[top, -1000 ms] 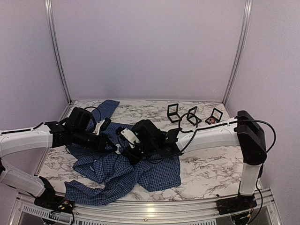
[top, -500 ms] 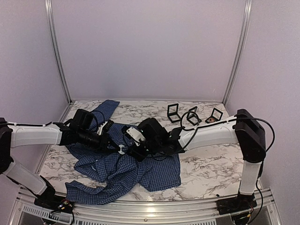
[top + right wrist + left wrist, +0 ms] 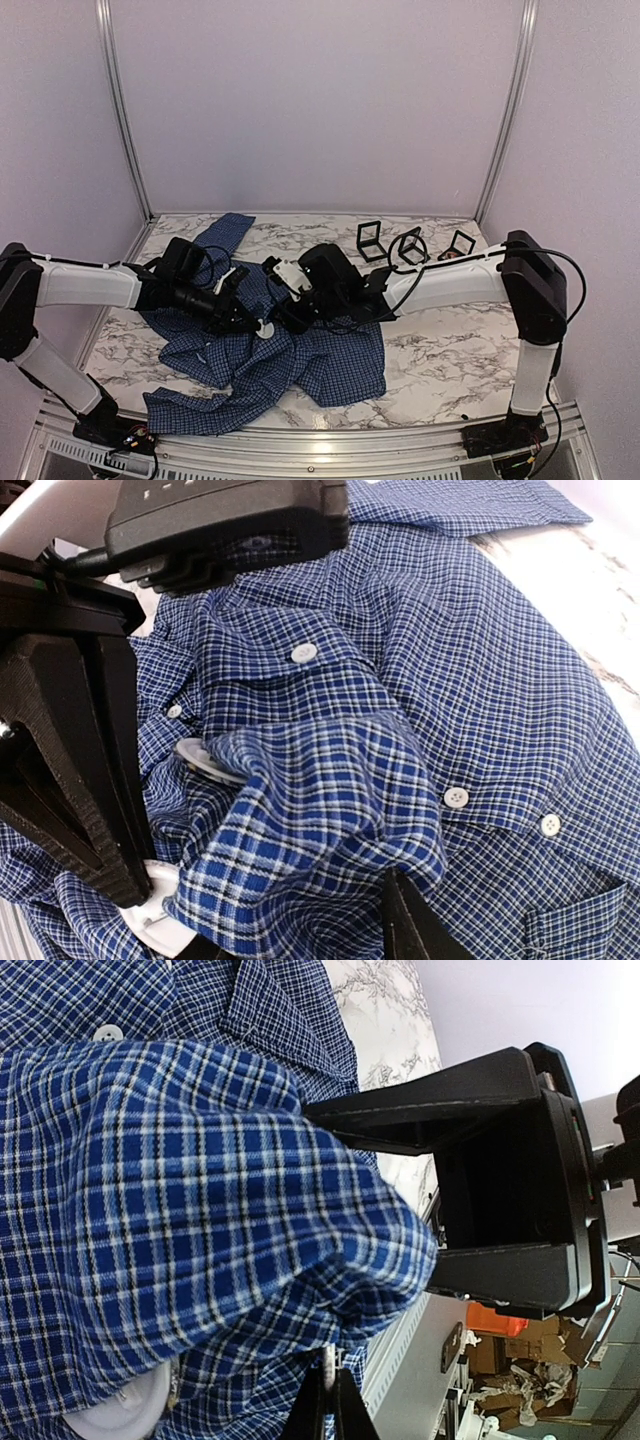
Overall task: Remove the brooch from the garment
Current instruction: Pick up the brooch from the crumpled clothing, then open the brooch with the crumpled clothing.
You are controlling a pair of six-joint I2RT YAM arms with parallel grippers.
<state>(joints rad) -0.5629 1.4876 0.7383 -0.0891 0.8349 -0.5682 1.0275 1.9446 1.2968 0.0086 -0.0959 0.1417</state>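
Note:
The garment (image 3: 330,365), a dark blue checked shirt with pale buttons, lies crumpled on the left-centre of the table. My left gripper (image 3: 252,322) is shut on a raised fold of it (image 3: 180,1180), its fingertips (image 3: 330,1385) pressed together under the bunched cloth. My right gripper (image 3: 288,312) faces it closely and is open. The same fold (image 3: 330,810) stands between its fingers (image 3: 405,920). A white round piece (image 3: 205,760) pokes out from under the fold. The brooch itself is most likely this white piece.
Three small black square frame boxes (image 3: 370,240) (image 3: 410,248) (image 3: 462,243) stand at the back right of the marble table (image 3: 450,350). The left gripper's black fingers (image 3: 70,770) fill the left of the right wrist view. A metal rail (image 3: 330,440) runs along the near edge.
My right gripper's jaws have parted from shut. My left gripper has shifted right and toward the near edge, taking the fold along, and the right wrist has drawn back a little.

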